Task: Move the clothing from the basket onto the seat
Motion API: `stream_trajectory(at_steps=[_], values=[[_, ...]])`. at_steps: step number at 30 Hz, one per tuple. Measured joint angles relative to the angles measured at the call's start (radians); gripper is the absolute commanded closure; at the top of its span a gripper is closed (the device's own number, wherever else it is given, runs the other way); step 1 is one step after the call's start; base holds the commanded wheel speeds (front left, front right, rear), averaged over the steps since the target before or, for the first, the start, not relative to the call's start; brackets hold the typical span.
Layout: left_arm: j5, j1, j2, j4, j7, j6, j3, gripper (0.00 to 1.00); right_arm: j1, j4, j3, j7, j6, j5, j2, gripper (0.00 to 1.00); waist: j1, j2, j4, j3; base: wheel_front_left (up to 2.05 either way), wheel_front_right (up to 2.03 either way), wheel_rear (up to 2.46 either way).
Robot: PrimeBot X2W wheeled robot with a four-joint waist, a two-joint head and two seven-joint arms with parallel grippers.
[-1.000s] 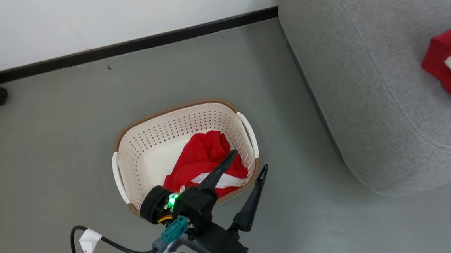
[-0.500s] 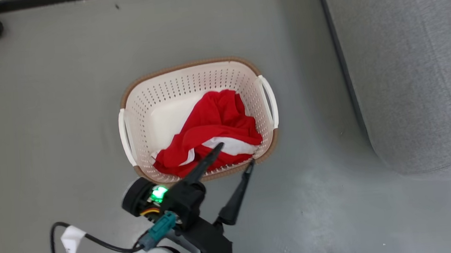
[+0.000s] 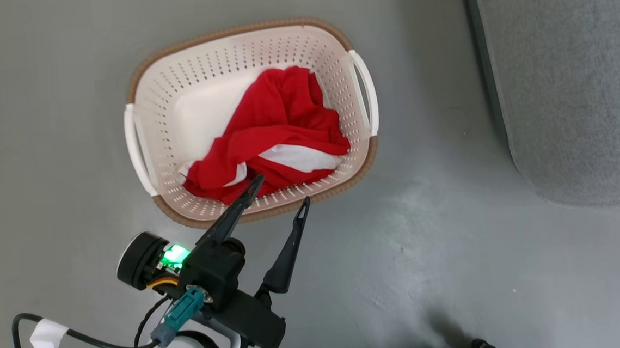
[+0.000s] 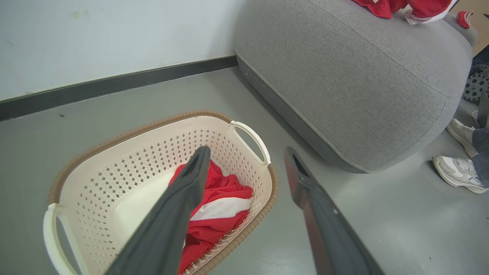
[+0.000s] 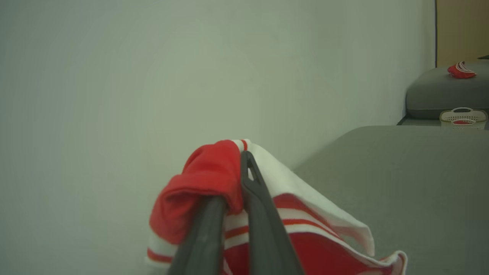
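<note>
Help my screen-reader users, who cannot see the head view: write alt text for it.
The open left pincer hovers at the near rim of a cream basket holding crumpled red-and-white clothing, one finger over the cloth, the other outside the rim. The basket stands on grey floor, a grey seat at the right.

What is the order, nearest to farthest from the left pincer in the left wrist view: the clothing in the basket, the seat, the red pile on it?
1. Clothing in the basket, right by the left pincer, lower left.
2. Seat, farther off to the right.
3. Red pile, top right, on the seat's far side.
</note>
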Motion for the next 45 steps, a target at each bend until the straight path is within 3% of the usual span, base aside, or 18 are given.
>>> stream_trajectory(at_steps=[5,14,15,16,17,18,29,45], values=[[0.008,-0.02,-0.007,-0.012,0.01,0.0,-0.005,0.0,0.053,0.045,0.046,0.0,0.0,0.0,0.089,1.0,0.0001,0.0,-0.018,0.054,0.0,0.0,0.0],[0.008,-0.036,-0.007,-0.017,0.012,0.026,0.021,0.0,0.066,0.095,0.078,0.0,0.0,-0.002,0.1,1.0,0.0,0.0,-0.034,0.098,0.0,0.0,0.0],[0.007,-0.036,-0.009,-0.017,0.01,0.026,0.021,0.0,0.067,0.099,0.082,0.0,0.0,-0.006,0.1,0.95,0.0,-0.0001,-0.035,0.097,0.0,0.0,0.0],[0.007,-0.037,-0.012,-0.016,0.008,0.026,0.021,0.0,0.068,0.1,0.083,0.0,0.0,-0.007,0.1,0.65,0.0,-0.0001,-0.036,0.096,0.0,0.0,0.0],[0.007,-0.037,-0.016,-0.017,0.007,0.026,0.021,0.0,0.068,0.101,0.084,0.0,0.0,-0.007,0.1,0.06,0.0,-0.0001,-0.037,0.094,0.0,0.0,0.0],[0.007,-0.038,-0.02,-0.016,0.007,0.026,0.021,0.0,0.07,0.101,0.088,0.0,0.0,-0.011,0.099,0.0,0.0,-0.0001,-0.038,0.092,0.0,0.0,0.0],[-0.014,-0.041,-0.052,0.048,-0.045,0.034,0.042,0.0,0.185,-0.005,0.166,0.0,0.0,-0.063,0.103,0.0,-0.0002,-0.0001,-0.063,0.035,0.0,0.0,0.0],[-0.099,0.006,-0.124,0.191,-0.147,0.034,0.063,0.0,0.635,-0.363,0.236,0.0,0.0,-0.104,0.261,0.0,-0.0003,-0.0003,-0.085,-0.156,0.0,0.0,0.0]])
